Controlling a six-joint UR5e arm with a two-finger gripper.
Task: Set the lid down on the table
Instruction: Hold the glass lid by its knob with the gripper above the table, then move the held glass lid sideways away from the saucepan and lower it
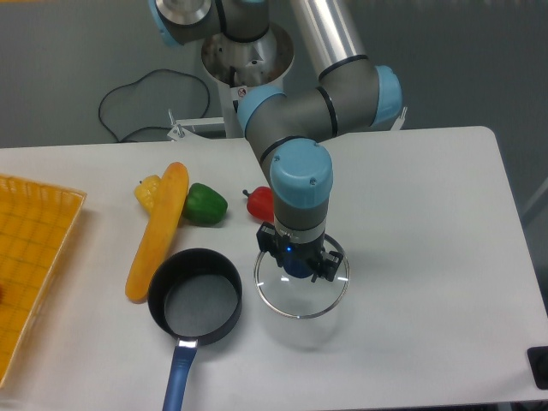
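White table [428,214] fills the view under a grey wall, its near edge cut off. Straight down from above, the gripper [297,261] has its fingers narrowed on the dark blue knob of the lid [301,295], mostly hiding it. Whether the lid's rim touches the table is unclear. Beside it sits the black saucepan [195,297], handle cropped below.

Right of the lid [301,287], the table [428,223] lies open. The saucepan [195,295] crowds its left, and a red pepper [259,203] sits behind, seemingly apart.
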